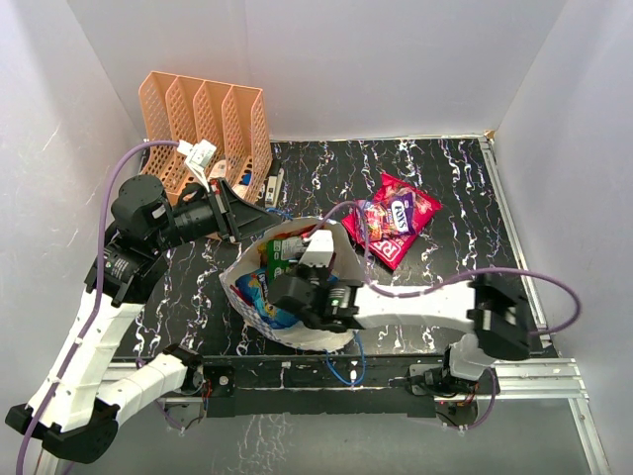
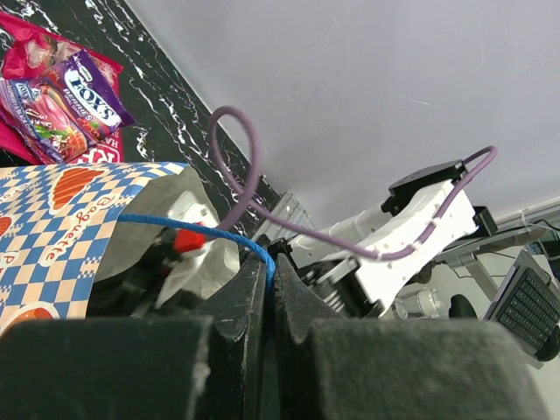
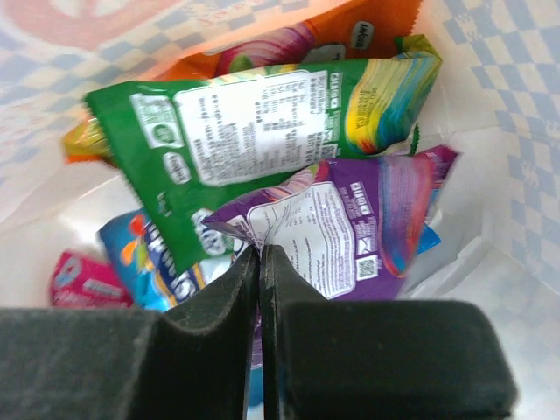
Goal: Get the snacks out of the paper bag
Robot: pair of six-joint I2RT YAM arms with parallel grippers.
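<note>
1. Half done at best, judging by the small heap of snacks (image 1: 398, 220) out on the bench (image 1: 465, 168), right of and beyond the paper bag (image 1: 235, 275), with several more inside it.
2. Keep the left tool (image 2: 269, 273) clamped on the blue cord handle (image 2: 175, 225), as seen from its wrist. Pull gently toward the far left to hold the bag's mouth agape and stop the wall folding in.
3. Note the right tool (image 3: 260, 255) down inside the bag, closed flat on the left edge of the purple pouch (image 3: 359, 227), with the green pouch (image 3: 262, 114) touching it just above and the orange pouch (image 3: 289, 39) farther in.
4. Check the pinch before rising: seems to catch only a thin seam, likely to slip on glossy film.
5. Lift slowly and straight up through the middle of the opening, clear of rim and cord.
6. Expect the green pouch to ride along or tip; pause if so and let it drop back.
7. Leave the blue pouch (image 3: 144, 254) and the magenta pouch (image 3: 83, 280), low on the left inside the bag, for later trips.
8. Carry right and set down beside the heap, not on top.
</note>
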